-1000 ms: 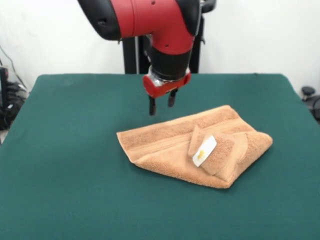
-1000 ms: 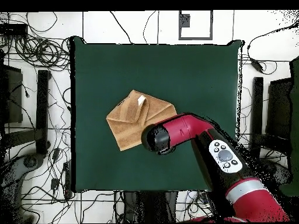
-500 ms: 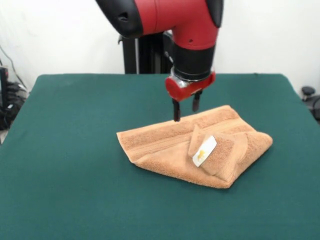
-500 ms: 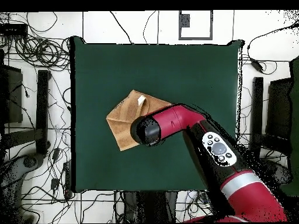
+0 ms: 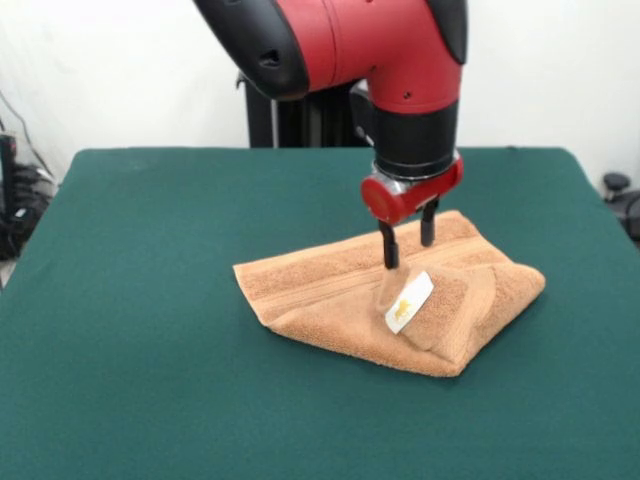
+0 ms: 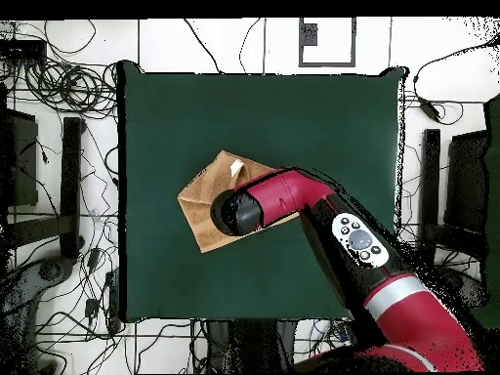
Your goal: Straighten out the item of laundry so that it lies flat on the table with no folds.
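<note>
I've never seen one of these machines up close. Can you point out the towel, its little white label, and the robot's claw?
towel (image 5: 310, 285): front view, flat left part.
white label (image 5: 408, 301): front view, label's middle.
gripper (image 5: 408, 240): front view, midway between the two open fingertips, above the towel.

folded towel (image 5: 340, 300), gripper (image 5: 408, 240) spread above it

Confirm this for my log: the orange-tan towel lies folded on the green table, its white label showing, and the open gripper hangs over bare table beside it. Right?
Not quite. In the front view the gripper is open, but it hangs over the towel itself, just behind the white label, not over bare table. The rest is right.
</note>
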You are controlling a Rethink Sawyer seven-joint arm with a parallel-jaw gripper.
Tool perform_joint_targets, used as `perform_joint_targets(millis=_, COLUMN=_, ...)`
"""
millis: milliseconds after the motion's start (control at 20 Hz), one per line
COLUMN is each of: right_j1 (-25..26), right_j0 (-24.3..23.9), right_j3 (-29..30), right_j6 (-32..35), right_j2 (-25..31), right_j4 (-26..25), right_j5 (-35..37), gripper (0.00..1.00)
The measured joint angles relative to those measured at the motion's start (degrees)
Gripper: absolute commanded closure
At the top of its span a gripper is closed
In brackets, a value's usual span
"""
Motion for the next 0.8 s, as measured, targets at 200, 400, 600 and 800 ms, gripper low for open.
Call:
perform_joint_targets(millis=200, right_j1=-0.1, right_j0=-0.8, right_j3=0.0, right_j6=0.0, right_j2=0.5, right_j4=-0.8, right_j5=-0.9, gripper=0.0)
perform_joint_targets(millis=400, right_j1=-0.2, right_j0=-0.9, right_j3=0.0, right_j6=0.0, right_j2=0.9, right_j4=-1.1, right_j5=-1.0, gripper=0.0)
perform_joint_targets(millis=600, right_j1=-0.2, right_j0=-0.9, right_j3=0.0, right_j6=0.0, right_j2=1.4, right_j4=-1.2, right_j5=-1.0, gripper=0.0)
perform_joint_targets(millis=800, right_j1=-0.2, right_j0=-0.7, right_j3=0.0, right_j6=0.0, right_j2=1.5, right_j4=-1.6, right_j5=-1.6, gripper=0.0)
